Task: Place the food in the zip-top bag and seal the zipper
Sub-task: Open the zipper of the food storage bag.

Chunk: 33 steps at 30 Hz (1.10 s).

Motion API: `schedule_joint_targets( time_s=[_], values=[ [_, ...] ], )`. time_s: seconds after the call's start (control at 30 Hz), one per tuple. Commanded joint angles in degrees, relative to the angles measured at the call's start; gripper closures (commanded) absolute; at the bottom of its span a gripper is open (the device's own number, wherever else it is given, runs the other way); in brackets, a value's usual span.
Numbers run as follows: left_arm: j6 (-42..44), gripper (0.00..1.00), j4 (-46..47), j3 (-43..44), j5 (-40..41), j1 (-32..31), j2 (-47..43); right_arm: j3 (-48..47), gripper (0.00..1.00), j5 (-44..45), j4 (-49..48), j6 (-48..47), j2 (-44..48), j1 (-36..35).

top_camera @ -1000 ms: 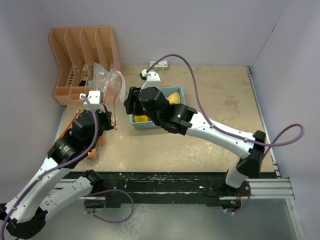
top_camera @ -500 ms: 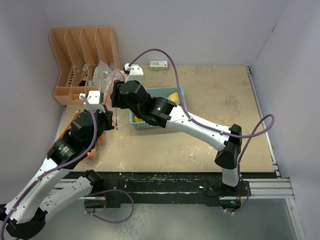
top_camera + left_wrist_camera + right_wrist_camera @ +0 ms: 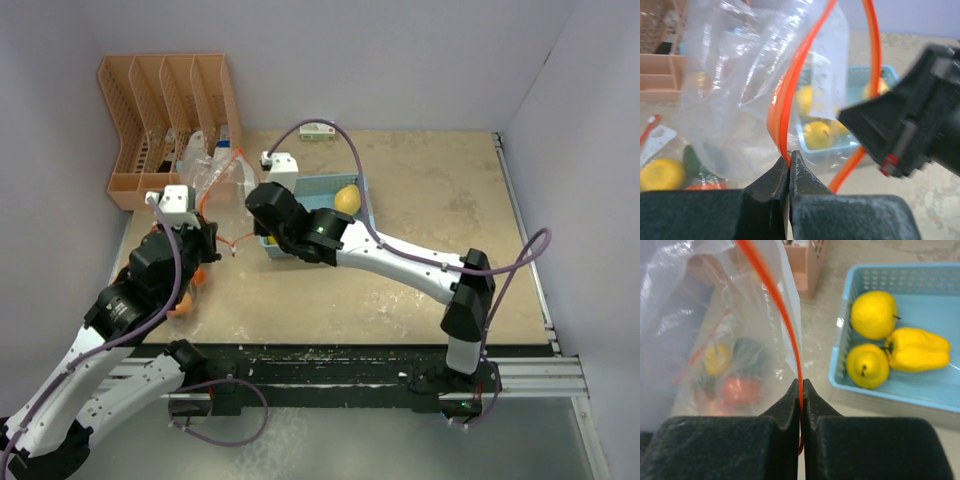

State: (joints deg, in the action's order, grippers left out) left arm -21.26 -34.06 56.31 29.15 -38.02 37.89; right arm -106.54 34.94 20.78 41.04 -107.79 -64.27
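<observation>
Pinching orange zipper [image 3: 776, 125] of clear zip-top bag [image 3: 725, 85] in left gripper [image 3: 789, 161], lower centre, clamping same zipper in right gripper [image 3: 801, 388], showing yellow food [image 3: 873, 315] in blue basket [image 3: 840, 359], upper right.

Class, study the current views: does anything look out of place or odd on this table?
Yes. Four yellow toy foods lie in the blue basket, outside the bag, while the left gripper and right gripper both have jaws shut on its orange zipper rim. Food left out looks odd.
</observation>
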Motion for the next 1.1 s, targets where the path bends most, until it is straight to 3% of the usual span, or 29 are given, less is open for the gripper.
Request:
schedule_joint_targets(
  time_s=[0.0,0.13,0.33,0.5,0.7,0.73,0.8,0.93,1.07],
  values=[
    [4.8,1.00,-1.5,1.3,10.3,0.1,-1.6,9.9,1.00,-1.9,-2.5,-0.9,10.3,0.3],
    [8.3,1.00,-6.6,3.9,22.4,0.1,-2.9,20.0,1.00,-4.1,-2.1,-2.1,17.0,0.4],
    [10.9,1.00,-13.2,10.4,27.8,0.1,-4.1,25.4,1.00,-6.3,1.1,-1.6,17.3,0.3],
    [7.3,1.00,-23.7,19.2,25.1,0.2,-3.1,21.9,1.00,-12.1,-1.7,-5.5,12.4,0.4],
    [3.0,1.00,-28.9,17.7,22.9,0.1,-1.3,12.6,1.00,-18.4,-0.9,-8.9,2.5,1.2],
    [3.0,1.00,-28.8,17.8,21.7,0.1,-0.5,11.8,0.97,-19.2,-0.3,-9.1,1.4,1.2],
    [1.1,1.00,-28.9,17.5,20.7,0.1,2.4,12.4,0.81,-21.3,-0.7,-9.6,1.1,1.2],
    [1.7,1.00,-23.3,12.7,16.5,0.2,7.7,19.1,0.48,-23.6,-4.5,-11.6,7.9,1.2],
    [0.5,1.00,-17.2,7.8,13.2,0.2,12.7,22.9,0.25,-24.6,-4.3,-14.8,16.1,1.2]
  ],
)
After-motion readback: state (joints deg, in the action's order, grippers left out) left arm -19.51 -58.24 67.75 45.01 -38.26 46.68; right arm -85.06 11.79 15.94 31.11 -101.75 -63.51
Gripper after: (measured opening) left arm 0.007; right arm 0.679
